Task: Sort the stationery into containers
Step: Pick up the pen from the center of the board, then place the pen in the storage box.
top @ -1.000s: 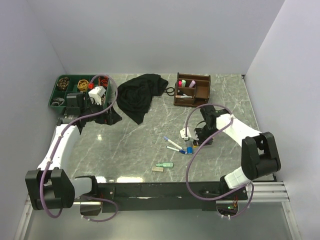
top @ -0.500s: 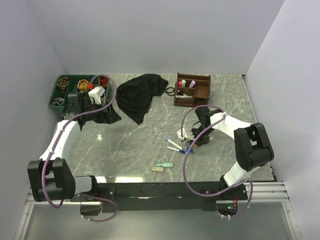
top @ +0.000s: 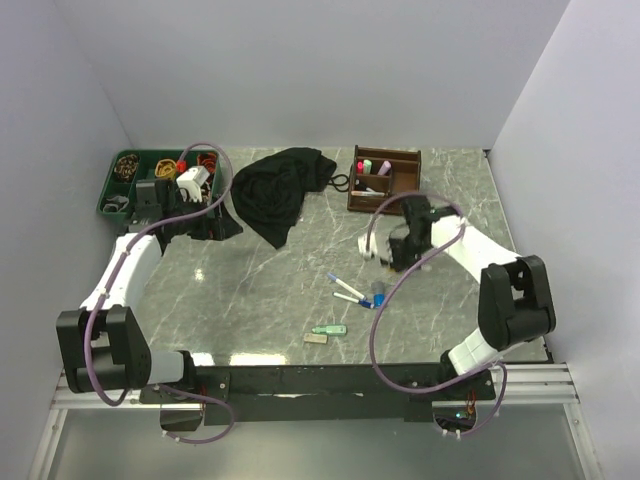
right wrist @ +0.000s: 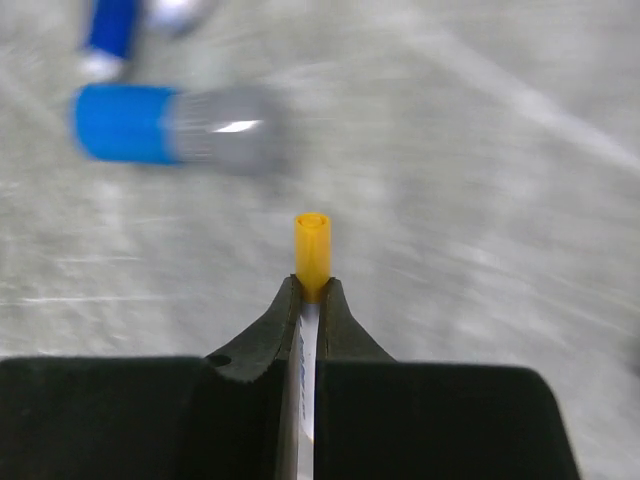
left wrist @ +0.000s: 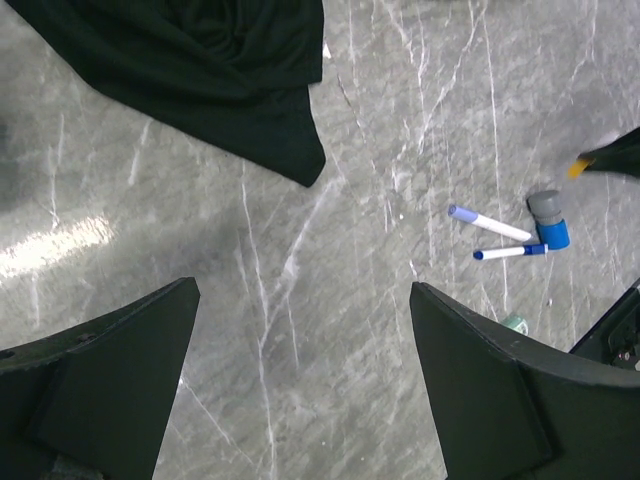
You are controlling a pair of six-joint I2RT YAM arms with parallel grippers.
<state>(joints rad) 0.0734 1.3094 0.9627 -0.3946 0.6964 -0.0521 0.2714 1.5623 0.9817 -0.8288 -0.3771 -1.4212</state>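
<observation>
My right end effector point(right wrist: 310, 292) is clamped tight on a slim white pen with an orange cap point(right wrist: 312, 243). The cap sticks out just past the fingertips, and the pen looks lifted clear of the table point(top: 270, 290). The wooden desk organiser point(top: 400, 186) sits just beyond this end effector toward the far edge. Pink and green highlighters point(top: 366, 166) already stand in its rear slots, so I judge part of the sorting done.

Several items are left on the near side of the right end effector:
- The blue-capped piece point(right wrist: 170, 125) lies closest to it.
- Two blue-tipped pens point(top: 347, 290) lie beside that piece.
- A green highlighter point(top: 328, 330) lies further toward the arm bases.
- A small beige eraser point(top: 315, 339) lies just beside the green highlighter.

My left end effector point(left wrist: 300, 290) has its jaws spread wide and holds nothing. It hovers over bare table, with the green tray point(top: 108, 195) behind it and the black cloth point(left wrist: 220, 70) just ahead. The tray's compartments hold small odds and ends that I cannot identify from here.

By my reckoning I am partway through: one pen is in hand and probably bound for the organiser, and five pieces wait on the table.
</observation>
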